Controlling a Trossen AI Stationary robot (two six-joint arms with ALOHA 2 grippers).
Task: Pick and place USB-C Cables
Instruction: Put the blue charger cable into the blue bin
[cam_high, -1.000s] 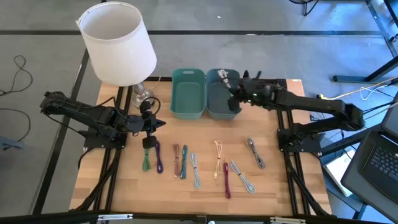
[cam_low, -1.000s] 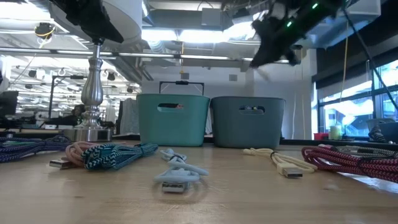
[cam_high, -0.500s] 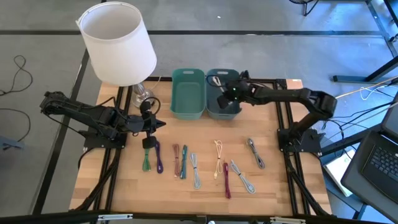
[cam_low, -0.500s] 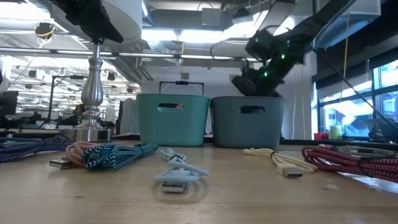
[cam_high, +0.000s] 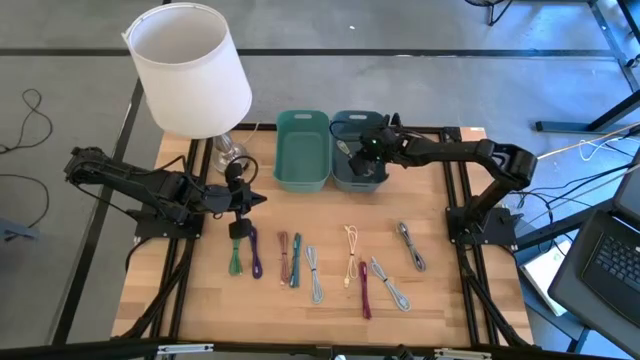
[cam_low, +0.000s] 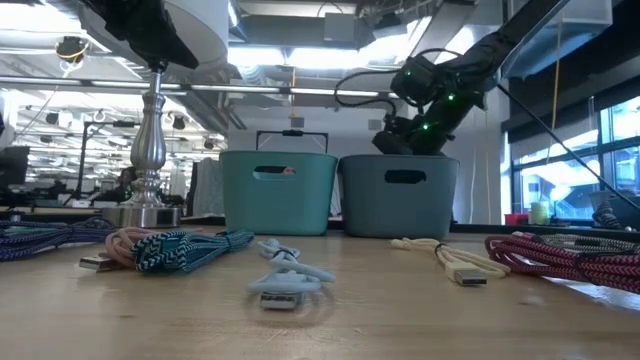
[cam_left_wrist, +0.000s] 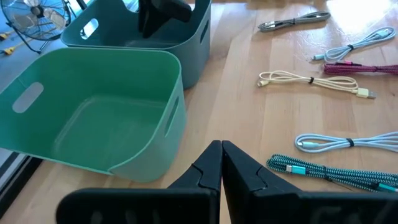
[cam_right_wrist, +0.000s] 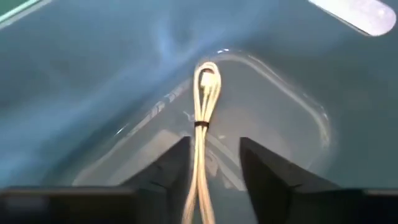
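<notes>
Nearest the table's front edge lie the loose cables, in a rough row on the wood: a magenta cable (cam_high: 365, 291), a grey cable (cam_high: 391, 284), a pale blue cable (cam_high: 314, 273), a teal cable (cam_high: 296, 259), a brown cable (cam_high: 284, 254), a purple cable (cam_high: 255, 254) and a green cable (cam_high: 235, 259). A cream cable (cam_high: 351, 251) and a second grey one (cam_high: 410, 245) lie a little farther back.

The left gripper (cam_left_wrist: 221, 168) waits over the table's left side, just behind the green and purple bundles, with its fingers pressed together and nothing between them.

Beyond stand two bins side by side: the green bin (cam_high: 302, 178), which looks empty, and the grey bin (cam_high: 335, 176). The right gripper (cam_high: 365, 152) reaches down into the grey bin. In its wrist view a folded cream bundle (cam_right_wrist: 203, 124) hangs between its fingers (cam_right_wrist: 268, 171), which stand apart; whether a pad touches the cable I cannot tell. The bundle's looped end points at the bin floor.

These cables look light, soft and limp, with braided jackets that should give fair grip. Each is tied at mid-length, so the tied middle seems the best place to pinch; taken by a plug end, a bundle would likely dangle and swing.

A white lamp (cam_high: 190, 68) stands at the far left corner.
</notes>
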